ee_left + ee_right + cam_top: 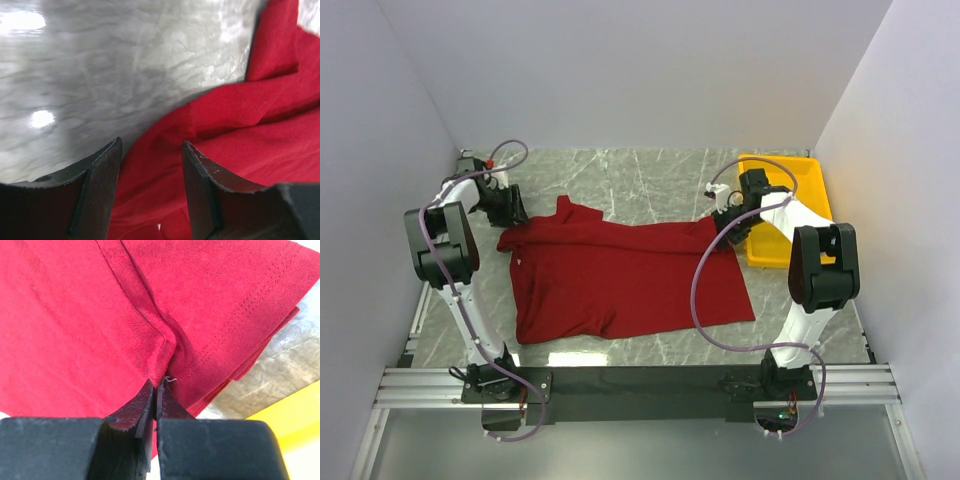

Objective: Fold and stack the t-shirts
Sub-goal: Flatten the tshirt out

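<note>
The shirt [620, 285] lies spread and rumpled on the table [650, 165] between the arms. The right gripper [156, 390] is clamped tight on a pinch of its cloth beside a stitched hem, near the tray [810, 175]. The left gripper [150, 165] hovers over the shirt's left edge, jaws apart, gripping nothing

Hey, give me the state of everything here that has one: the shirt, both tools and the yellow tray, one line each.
t-shirt: spread across the table, rumpled, not yet folded up.
left tool: open, over the shirt's edge.
right tool: shut on a pinch of the t-shirt near a stitched hem.
yellow tray: flat on the table, partly hidden by the right arm.
</note>
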Robot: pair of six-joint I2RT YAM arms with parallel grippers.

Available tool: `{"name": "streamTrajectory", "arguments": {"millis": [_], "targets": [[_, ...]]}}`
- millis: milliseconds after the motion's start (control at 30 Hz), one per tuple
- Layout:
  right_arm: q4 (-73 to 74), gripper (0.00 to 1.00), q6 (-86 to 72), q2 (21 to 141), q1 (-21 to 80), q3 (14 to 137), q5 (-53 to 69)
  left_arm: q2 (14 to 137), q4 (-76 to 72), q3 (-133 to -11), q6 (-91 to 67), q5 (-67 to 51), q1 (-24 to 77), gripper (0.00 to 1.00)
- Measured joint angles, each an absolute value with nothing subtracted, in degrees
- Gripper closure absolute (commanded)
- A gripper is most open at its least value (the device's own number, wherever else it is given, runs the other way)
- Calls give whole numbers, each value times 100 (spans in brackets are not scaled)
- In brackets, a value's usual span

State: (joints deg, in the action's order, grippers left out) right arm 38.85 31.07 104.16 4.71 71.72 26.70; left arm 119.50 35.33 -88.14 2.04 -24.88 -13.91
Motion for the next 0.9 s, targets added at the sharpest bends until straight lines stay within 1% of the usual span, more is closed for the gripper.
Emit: {"name": "streamTrajectory", "arguments": {"millis": [167, 400, 500, 533, 900], "targets": [[3892, 100, 3076, 10484, 469, 7214, 2727, 11996, 3603, -8864, 381, -2353, -1251, 47], [3911, 100, 3050, 10503, 467, 7214, 2773, 12027, 3625, -8962, 390, -1516, -1072, 49], [3911, 100, 3041, 10503, 467, 7214, 2792, 12027, 3618, -8971, 390, -1214, -1000, 52], [3911, 100, 3030, 10503, 467, 7214, 2797, 12029, 3616, -8971, 390, -1157, -982, 54], [3909, 100, 2987, 10503, 464, 7214, 2814, 12011, 3540, -8914, 482, -762, -801, 57]]}}
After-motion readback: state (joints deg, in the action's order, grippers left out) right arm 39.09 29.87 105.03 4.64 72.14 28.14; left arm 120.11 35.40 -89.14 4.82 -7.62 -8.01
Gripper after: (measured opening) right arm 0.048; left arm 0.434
